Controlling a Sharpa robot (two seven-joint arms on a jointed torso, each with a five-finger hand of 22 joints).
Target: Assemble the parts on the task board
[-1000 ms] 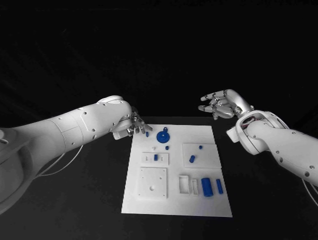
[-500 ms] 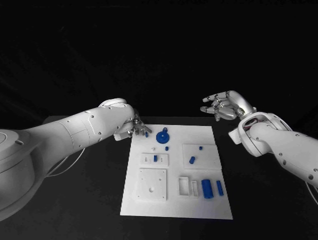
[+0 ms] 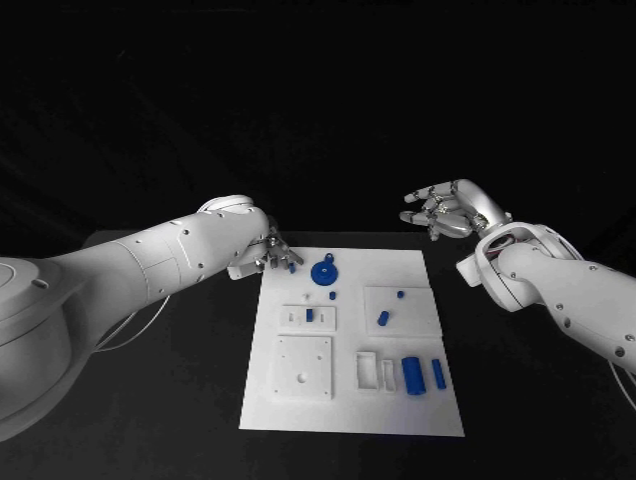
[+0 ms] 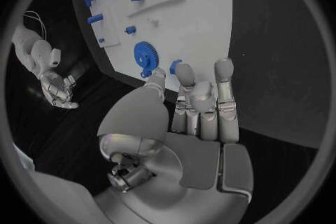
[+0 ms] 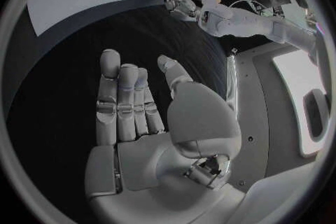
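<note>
The white task board (image 3: 354, 400) lies mid-table, also seen in the left wrist view as the board (image 4: 196, 5). My left hand (image 3: 271, 254) hovers at its far left corner, fingers bent and close together, holding nothing. The fingertips (image 4: 184, 73) end just short of a small blue part (image 4: 175, 65), the same part (image 3: 291, 266) lying by the board's edge. A blue gear (image 3: 325, 272) stands just beyond it, also visible as the gear (image 4: 145, 56). My right hand (image 3: 441, 212) is raised past the far right corner, and the right wrist view shows this hand (image 5: 140, 106) spread and empty.
A blue peg (image 3: 311, 314) stands in a small white block. Another blue piece (image 3: 385, 319) lies on a raised plate, and two blue blocks (image 3: 413, 376) sit near the front right. A white square plate (image 3: 305, 367) lies at the front left. Black table surrounds the board.
My left hand's fingers have come down a little near the small blue part at the far left corner. The right hand has stayed in place.
</note>
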